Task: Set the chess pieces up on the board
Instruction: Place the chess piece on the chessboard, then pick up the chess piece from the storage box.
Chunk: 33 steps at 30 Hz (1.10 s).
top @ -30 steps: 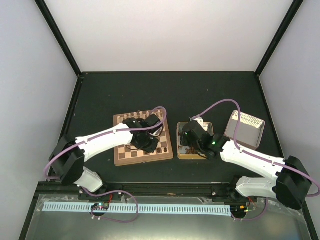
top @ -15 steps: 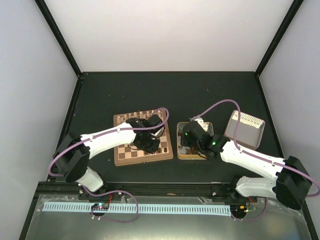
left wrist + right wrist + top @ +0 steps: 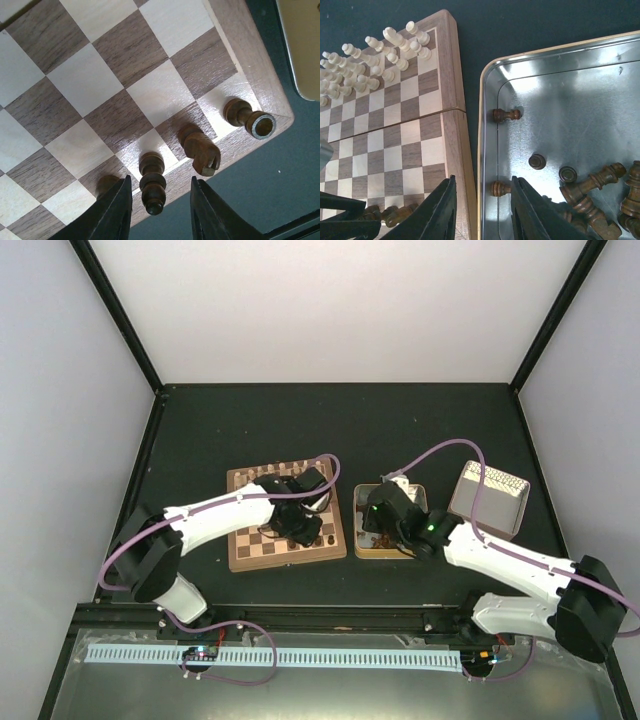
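Item one, my left end effector (image 3: 160, 181): fingers parted, gripping nothing, straddling one dark chess piece (image 3: 152, 180) in the board's (image 3: 100, 75) edge row, beside three more. Item two, my right end effector (image 3: 483, 180): partly open, empty, over the tin's (image 3: 560, 60) wall, with more dark pieces (image 3: 590, 200) lying inside.

Markings: none legible, with no lettering, numerals, brand or label readable on the board (image 3: 236, 558) or the metal tin (image 3: 360, 546).

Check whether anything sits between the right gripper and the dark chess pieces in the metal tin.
Nothing visible does. The tin has no lid on, the dark chess pieces lie loose on its floor, and the right gripper hangs open above one rim. Two of them hug that wall.
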Motion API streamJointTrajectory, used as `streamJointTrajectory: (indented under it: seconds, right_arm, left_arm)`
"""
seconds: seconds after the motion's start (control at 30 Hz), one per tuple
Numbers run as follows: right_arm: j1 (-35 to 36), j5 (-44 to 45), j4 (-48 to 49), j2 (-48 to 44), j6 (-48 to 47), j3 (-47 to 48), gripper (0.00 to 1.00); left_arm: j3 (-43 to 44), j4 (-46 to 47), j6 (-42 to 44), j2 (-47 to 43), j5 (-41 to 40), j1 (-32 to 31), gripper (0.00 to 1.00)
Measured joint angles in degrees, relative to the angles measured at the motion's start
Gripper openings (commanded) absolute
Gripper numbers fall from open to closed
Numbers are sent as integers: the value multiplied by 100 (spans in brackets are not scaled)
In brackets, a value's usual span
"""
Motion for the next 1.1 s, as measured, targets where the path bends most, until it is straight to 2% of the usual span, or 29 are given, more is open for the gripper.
streamJointTrajectory:
  seconds: [0.27, 0.47, 0.73, 0.87, 1.1]
  right_arm:
    - [0, 133, -175, -120, -2, -2, 33]
    - [-208, 50, -326, -28, -87, -57, 34]
    - [-531, -278, -586, 990, -560, 20, 26]
    - [-566, -260, -680, 1541, -708, 179, 23]
    - [-577, -87, -688, 1967, -813, 358, 18]
  left_arm:
    - [332, -50, 7, -164, -70, 13, 42]
    - [343, 7, -164, -951, -393, 315, 44]
    - [-267, 442, -422, -2236, -601, 835, 45]
    - [-494, 575, -446, -2367, -601, 975, 45]
    - [-638, 649, -446, -2367, -525, 1117, 45]
